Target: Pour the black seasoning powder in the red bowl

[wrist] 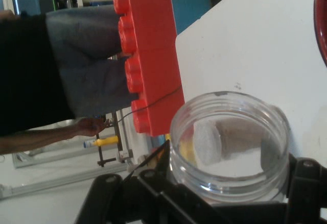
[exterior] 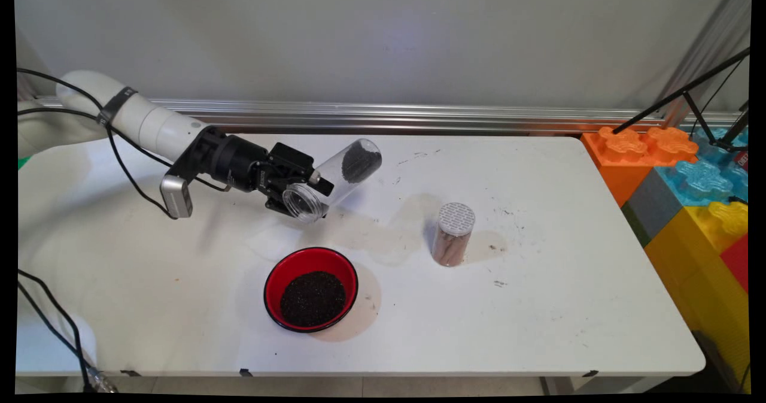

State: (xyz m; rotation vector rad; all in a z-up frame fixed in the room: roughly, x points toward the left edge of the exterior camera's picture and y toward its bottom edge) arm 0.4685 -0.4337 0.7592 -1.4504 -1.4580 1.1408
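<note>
My gripper (exterior: 311,192) is shut on a clear plastic jar (exterior: 335,178), held tilted above the table with its open mouth pointing down toward the near side. A little dark granular stuff (exterior: 361,162) sits at the jar's raised bottom end. In the hand view the jar's open mouth (wrist: 230,142) fills the space between the fingers. Below and nearer stands a red bowl (exterior: 311,289) holding dark grains. To the right a second clear jar (exterior: 453,234) with a white perforated lid stands upright with brownish content.
Big toy blocks, orange (exterior: 634,151), blue, grey and yellow (exterior: 706,253), are stacked beside the table's right edge. A black tripod leg (exterior: 682,94) crosses above them. Black cables (exterior: 54,325) hang at the left. The white table (exterior: 568,307) has small dark specks.
</note>
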